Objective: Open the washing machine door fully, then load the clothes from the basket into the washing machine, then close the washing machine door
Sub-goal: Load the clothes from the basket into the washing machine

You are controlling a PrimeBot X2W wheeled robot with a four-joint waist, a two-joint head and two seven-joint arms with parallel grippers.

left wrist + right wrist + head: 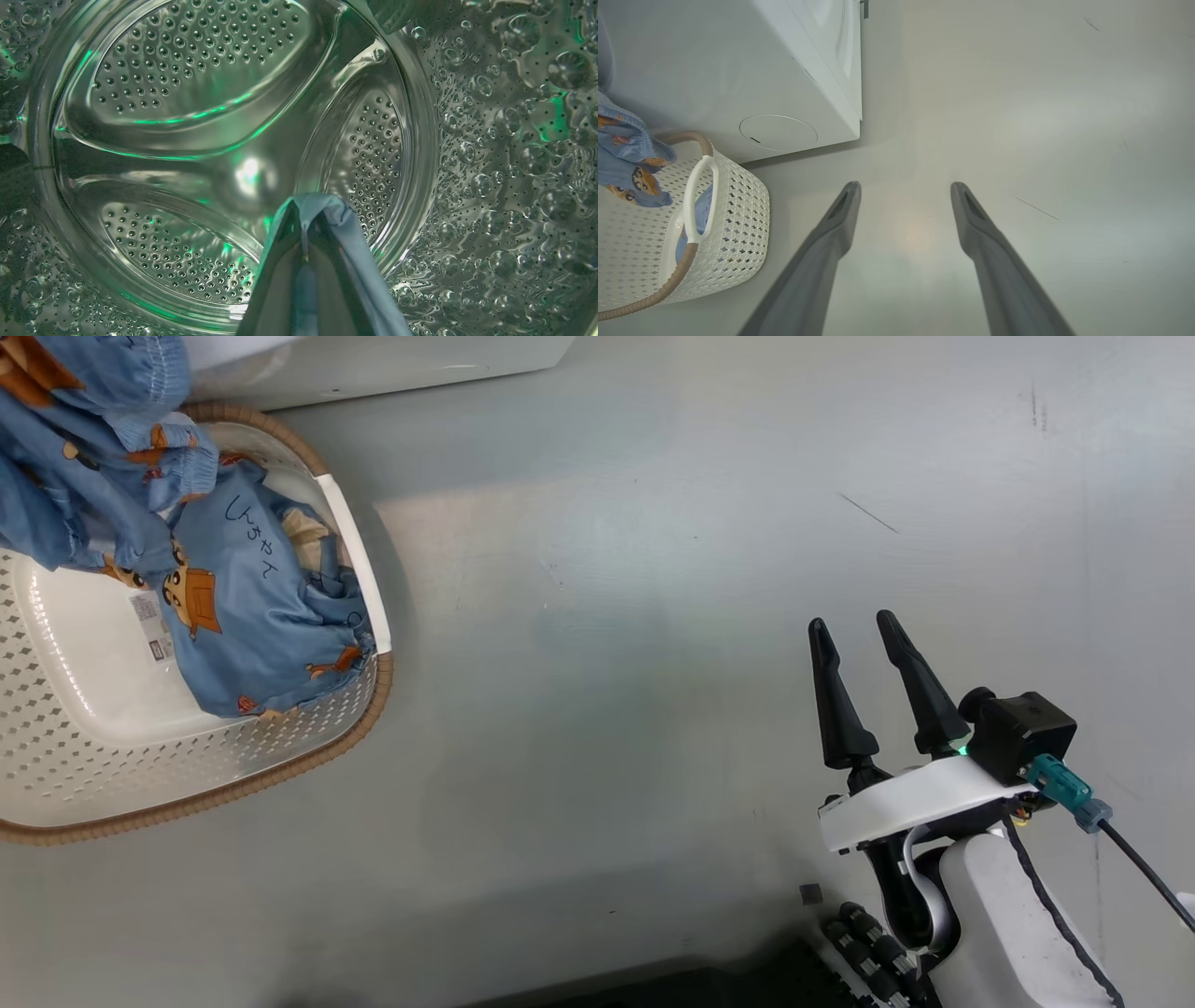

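Grey floor (653, 616) stretches ahead of me, and at its left the basket (112, 775) stands near the washing machine (373, 369) at the far edge, with the clothes (252, 625) heaped against its right wall and more of them rising out of the top left corner. My left gripper (302, 224) is deep inside the steel drum (187, 93), fingers pressed together on a fold of light blue fabric draped over their tips. At the right, my right gripper (851, 623) hangs above the floor, fingers spread and holding nothing, well apart from the basket.
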